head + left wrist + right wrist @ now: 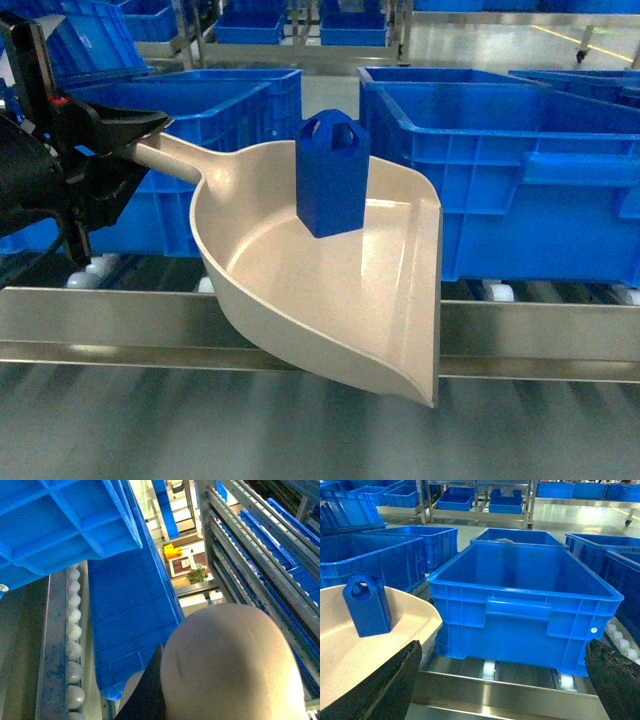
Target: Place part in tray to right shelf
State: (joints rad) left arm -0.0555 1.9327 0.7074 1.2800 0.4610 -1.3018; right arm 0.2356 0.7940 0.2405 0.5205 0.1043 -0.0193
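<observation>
The part [333,172], a small bright-blue jerrycan-shaped block, stands upright inside the beige tray [300,290]. My left gripper [128,150] is shut on the tray's long handle [170,156] at the left and holds the scoop tilted over the right shelf's shiny front rail [520,330]. The left wrist view shows mostly the tray's rounded underside [230,665] beside one black finger [147,695]. In the right wrist view the part [366,605] and the tray [350,650] sit at the left. My right gripper [502,685] is open, with nothing between its fingers, facing the rail [490,692].
Large blue crates [520,170] stand on the shelf's roller tracks right behind the tray, another [200,120] behind the handle. White rollers [488,669] show under the crate [520,590]. More racks with blue crates [350,25] stand across the aisle.
</observation>
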